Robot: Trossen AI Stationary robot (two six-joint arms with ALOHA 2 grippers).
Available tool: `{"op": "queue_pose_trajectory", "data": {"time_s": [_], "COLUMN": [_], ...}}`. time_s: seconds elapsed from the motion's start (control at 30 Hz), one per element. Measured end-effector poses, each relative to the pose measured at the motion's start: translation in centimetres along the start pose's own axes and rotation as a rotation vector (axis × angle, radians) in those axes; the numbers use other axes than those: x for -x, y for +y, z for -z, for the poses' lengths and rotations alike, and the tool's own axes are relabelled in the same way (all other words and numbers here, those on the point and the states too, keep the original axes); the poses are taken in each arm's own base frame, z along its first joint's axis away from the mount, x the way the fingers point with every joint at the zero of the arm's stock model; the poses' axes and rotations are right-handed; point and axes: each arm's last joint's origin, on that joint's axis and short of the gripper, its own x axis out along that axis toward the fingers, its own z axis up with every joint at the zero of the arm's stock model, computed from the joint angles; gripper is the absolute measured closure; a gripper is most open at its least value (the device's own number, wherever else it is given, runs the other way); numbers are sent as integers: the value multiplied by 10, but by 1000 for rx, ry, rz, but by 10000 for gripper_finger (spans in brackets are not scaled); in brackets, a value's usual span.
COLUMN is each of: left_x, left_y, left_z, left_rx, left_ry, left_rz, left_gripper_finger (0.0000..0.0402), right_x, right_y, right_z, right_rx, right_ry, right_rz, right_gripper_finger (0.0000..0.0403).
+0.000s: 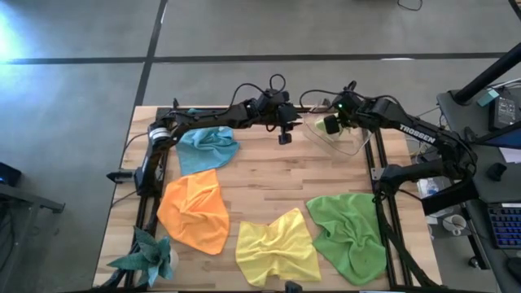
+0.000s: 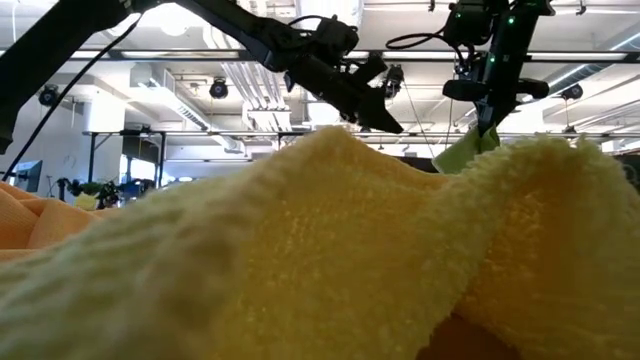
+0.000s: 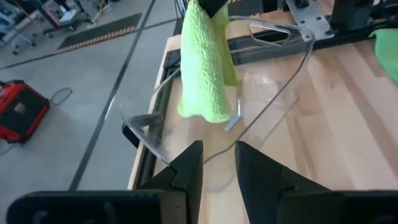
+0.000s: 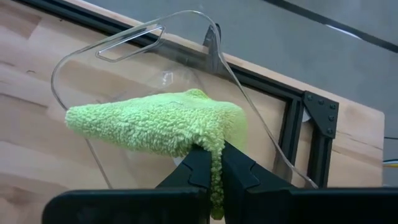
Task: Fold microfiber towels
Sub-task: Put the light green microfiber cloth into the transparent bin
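While the right gripper (image 4: 211, 163) pinches the lime green towel (image 4: 158, 126) so it hangs long-ways above the clear bin (image 4: 112, 50), the left gripper (image 3: 219, 163), fingers slightly open and empty, waits just beside the bin.

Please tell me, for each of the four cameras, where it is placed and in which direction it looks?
High view: above the table, looking straight down; both arms show.
Low view: at table-top height, looking level over the yellow towel; both arms come in from above.
Left wrist view: on the left arm, past the left gripper, jaws apart.
Right wrist view: on the right arm, over the right gripper, shut on the lime green towel.
Both wrist views share this towel and the clear container.
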Motion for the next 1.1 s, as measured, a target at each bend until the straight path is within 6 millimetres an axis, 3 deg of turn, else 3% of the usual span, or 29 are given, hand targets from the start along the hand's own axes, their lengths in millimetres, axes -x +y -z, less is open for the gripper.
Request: {"op": "queue_pose_trajectory", "data": {"time_s": [0.2,0.43,0.57,0.77,0.87,1.1], "left_x": [35,73,78,83,83,83], "left_y": [5,12,13,13,12,13], "left_z": [-23,-46,-44,-44,-43,-42], "left_rx": [-10,-16,-12,-12,-11,-44], "left_ry": [-11,-47,-21,-14,2,12], "left_rz": [-7,-86,-112,-116,-112,-118], "left_gripper_finger": [323,323,323,323,323,323], "right_x": [-2,-5,-9,-53,-63,-62], "right_y": [-5,-8,-4,12,17,26], "right_z": [-4,-24,-26,1,11,14], "right_rx": [11,113,301,624,653,599], "right_ry": [-17,-177,-171,112,210,227], "right_rz": [15,18,33,-84,-71,-165], "right_gripper_finger": [394,394,394,394,394,394]}}
